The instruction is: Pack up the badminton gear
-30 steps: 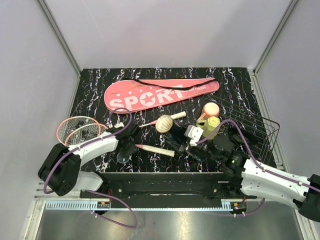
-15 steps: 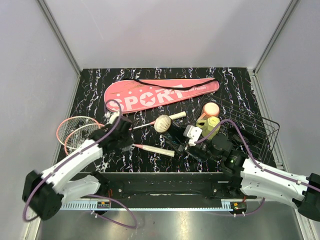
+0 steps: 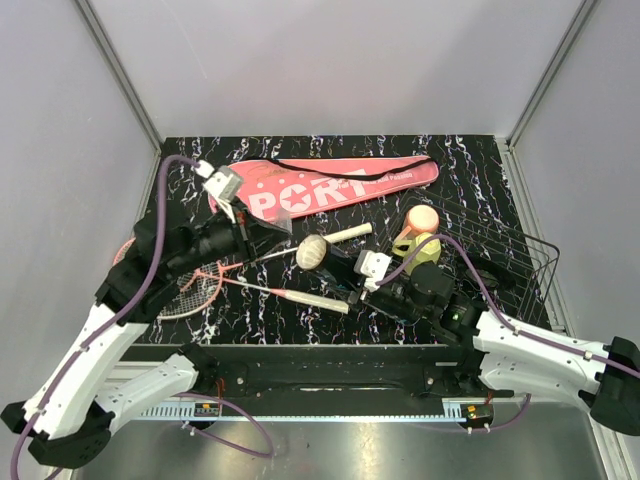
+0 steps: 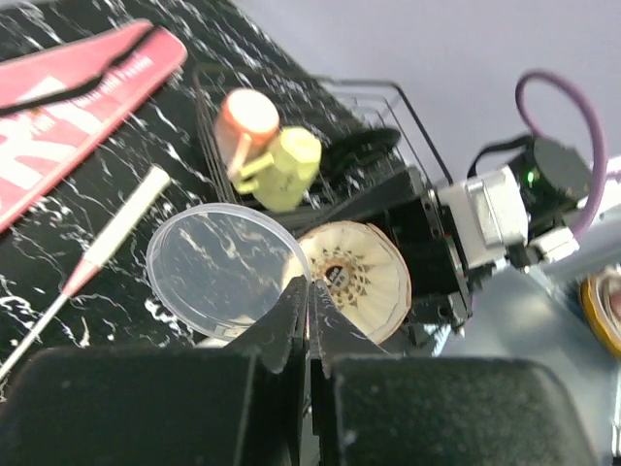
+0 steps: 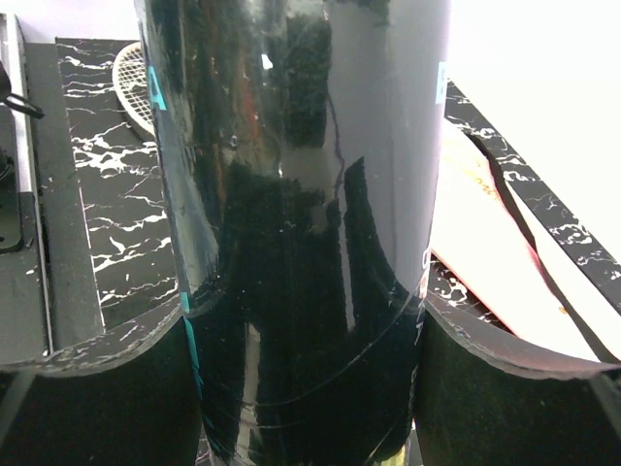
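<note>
My left gripper [image 4: 309, 286] is shut on the rim of a clear round lid [image 4: 219, 272] and holds it above the table. Just to its right is the open end of the long black tube [image 3: 345, 272], where white shuttlecock feathers [image 4: 357, 279] show. My right gripper [image 5: 306, 340] is shut around the tube [image 5: 291, 194], one finger on each side. Two pink-red racquets [image 3: 192, 287] lie at the left, under my left arm [image 3: 150, 270], and their white handles [image 3: 318, 301] reach toward the middle. The pink "SPORT" cover [image 3: 340, 185] lies along the back.
A yellow-green cup [image 3: 425, 250] and a peach cup stand at the right, in the black wire basket [image 3: 505, 255]. Grey walls close in the black marbled table [image 3: 480, 165] on three sides.
My left gripper has shut on the clear lid and risen from the table's front toward the cover. The racquets have not moved. My right gripper keeps its hold on the tube.
</note>
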Robot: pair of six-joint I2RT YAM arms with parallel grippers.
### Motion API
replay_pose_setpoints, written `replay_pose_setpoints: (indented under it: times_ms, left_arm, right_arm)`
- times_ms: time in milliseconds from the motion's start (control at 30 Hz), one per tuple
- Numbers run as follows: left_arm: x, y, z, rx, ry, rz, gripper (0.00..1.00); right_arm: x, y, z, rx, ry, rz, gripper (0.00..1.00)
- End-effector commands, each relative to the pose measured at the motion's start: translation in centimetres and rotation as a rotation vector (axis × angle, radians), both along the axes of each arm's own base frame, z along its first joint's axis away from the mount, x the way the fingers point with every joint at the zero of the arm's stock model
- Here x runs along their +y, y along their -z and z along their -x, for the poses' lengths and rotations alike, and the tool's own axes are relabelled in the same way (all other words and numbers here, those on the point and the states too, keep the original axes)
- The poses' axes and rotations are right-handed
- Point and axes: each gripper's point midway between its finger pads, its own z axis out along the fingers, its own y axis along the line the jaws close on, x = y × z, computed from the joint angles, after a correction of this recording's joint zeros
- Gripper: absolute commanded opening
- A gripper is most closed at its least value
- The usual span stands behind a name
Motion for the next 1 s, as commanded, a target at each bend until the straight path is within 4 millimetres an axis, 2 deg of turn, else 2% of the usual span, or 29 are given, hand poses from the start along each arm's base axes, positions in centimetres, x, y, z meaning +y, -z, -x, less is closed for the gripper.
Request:
replay_pose_setpoints:
  times_ms: [0,167,267,500,967]
  left_arm:
    - [-1.9,0.3,2.6,-0.034,0.223,-0.03,0.0]
    - [-2.8,-0.7,4.7,-0.057,0.367,0.009,0.0]
    - [-3.1,-0.3,5.7,-0.043,0.441,-0.009,0.0]
    - [-3.3,2.0,6.5,0.033,0.528,-0.117,0.0]
    - [-4.1,4.0,8.7,0.083,0.67,-0.201,0.0]
  right_arm:
    - [1.0,-0.8,0.6,0.014,-0.049,0.008,0.42]
    - [1.1,-0.9,0.5,0.013,-0.056,0.018,0.41]
    - [1.2,-0.8,0.7,0.013,-0.065,0.025,0.41]
    - [1.1,-1.2,1.1,0.006,-0.085,0.025,0.41]
    - [1.0,-0.8,3.1,-0.043,-0.194,0.051,0.41]
